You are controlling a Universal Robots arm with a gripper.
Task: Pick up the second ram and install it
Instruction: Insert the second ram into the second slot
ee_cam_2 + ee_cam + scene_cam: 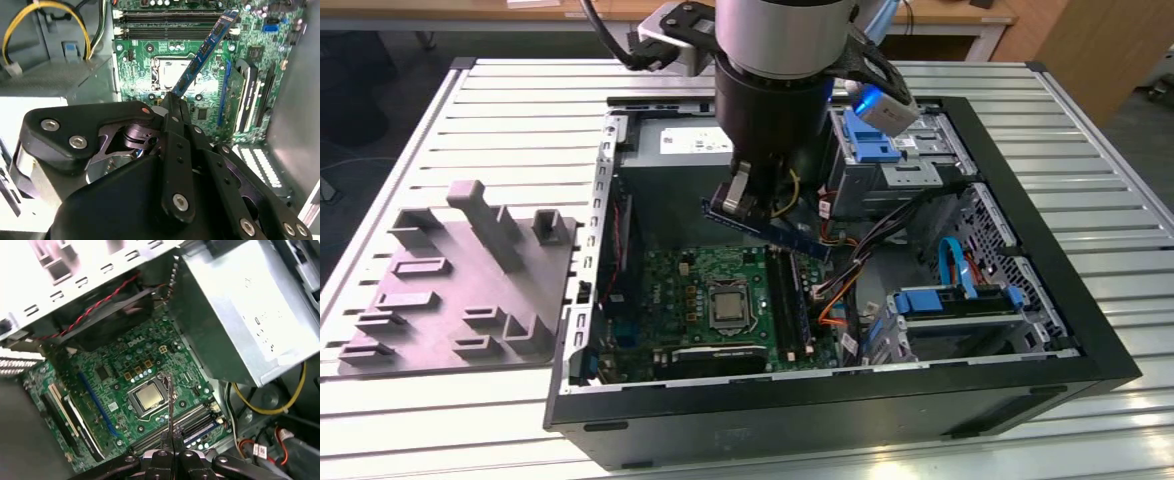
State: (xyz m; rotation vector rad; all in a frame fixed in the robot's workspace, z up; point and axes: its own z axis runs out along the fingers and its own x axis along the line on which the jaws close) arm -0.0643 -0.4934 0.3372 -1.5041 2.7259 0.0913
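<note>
Slim black fingers (175, 145) pinch the thin, flat second ram (202, 52) (blue-green board).

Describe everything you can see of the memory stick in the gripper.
The second ram is a long, thin, flat stick: a blue-green board with dark chips along its face. The gripper is shut on it near one end; the rest juts out free, touching nothing else. It hangs tilted inside the open computer case, above the green motherboard, not seated in any slot. In the first wrist view it shows edge-on as a thin line over the processor socket.
</note>
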